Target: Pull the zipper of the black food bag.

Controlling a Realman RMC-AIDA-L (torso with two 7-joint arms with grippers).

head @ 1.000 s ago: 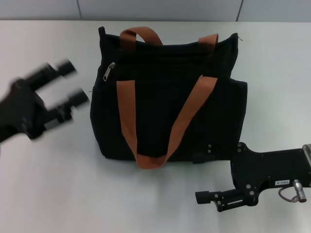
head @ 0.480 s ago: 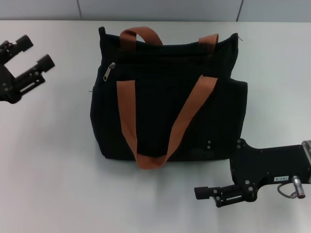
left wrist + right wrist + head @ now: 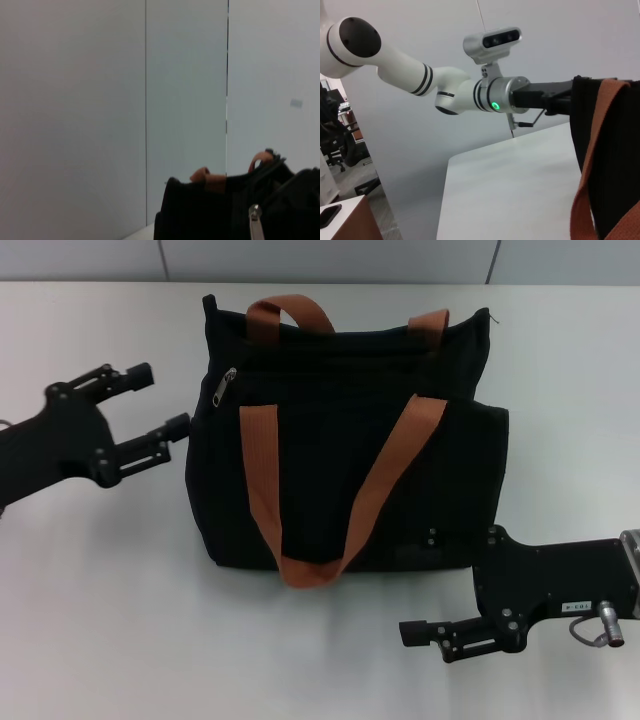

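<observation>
The black food bag (image 3: 340, 470) stands upright on the white table with two rust-orange strap handles (image 3: 270, 500). The zipper (image 3: 224, 386), a small silver pull tab, sits at the bag's upper left corner. It also shows in the left wrist view (image 3: 256, 224), on the bag (image 3: 200, 215). My left gripper (image 3: 162, 398) is open and empty, just left of the bag, its fingers pointing at the zipper end and apart from it. My right gripper (image 3: 425, 635) lies low near the table's front, right of centre, below the bag's lower right corner.
The white table (image 3: 120, 620) runs to a grey wall at the back. In the right wrist view my white left arm (image 3: 465, 92) reaches to the bag's edge (image 3: 620, 150) with its orange strap (image 3: 592, 165).
My left gripper has swung from the far left back toward the bag, ending close beside the zipper corner. The right gripper has hardly moved. The bag has not moved.
</observation>
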